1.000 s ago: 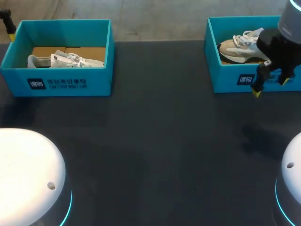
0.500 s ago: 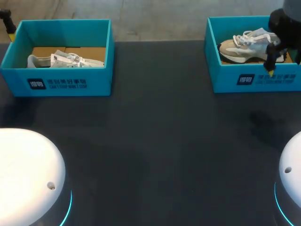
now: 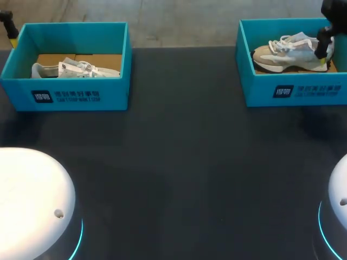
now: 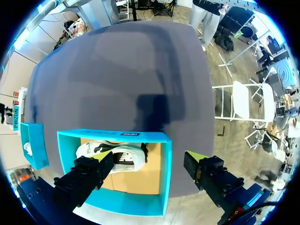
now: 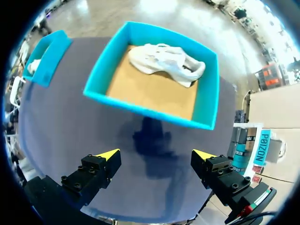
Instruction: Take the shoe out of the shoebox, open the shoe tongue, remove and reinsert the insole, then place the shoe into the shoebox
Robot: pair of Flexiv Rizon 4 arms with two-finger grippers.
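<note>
Two teal shoeboxes stand at the table's far side. The left shoebox (image 3: 70,95) holds a white shoe (image 3: 76,68) lying on its brown floor. The right shoebox (image 3: 293,89) holds a beige and white shoe (image 3: 287,53). My right gripper (image 3: 326,51) hangs over that box's far right end, by the shoe's heel. In the right wrist view the right gripper (image 5: 157,157) is open and empty, high above the table, with the box and the shoe (image 5: 166,63) ahead of it. My left gripper (image 4: 149,156) is open above the left shoebox (image 4: 117,202) and its shoe (image 4: 115,157); in the head view only the left gripper's edge (image 3: 11,30) shows at the far left corner.
The dark table (image 3: 179,157) stretches between and in front of the boxes. The white arm bases (image 3: 32,206) sit at the near left and near right corners.
My right gripper has moved from in front of the right shoebox's front wall away and to the right, over the box by the shoe's heel. The left arm has stayed still.
</note>
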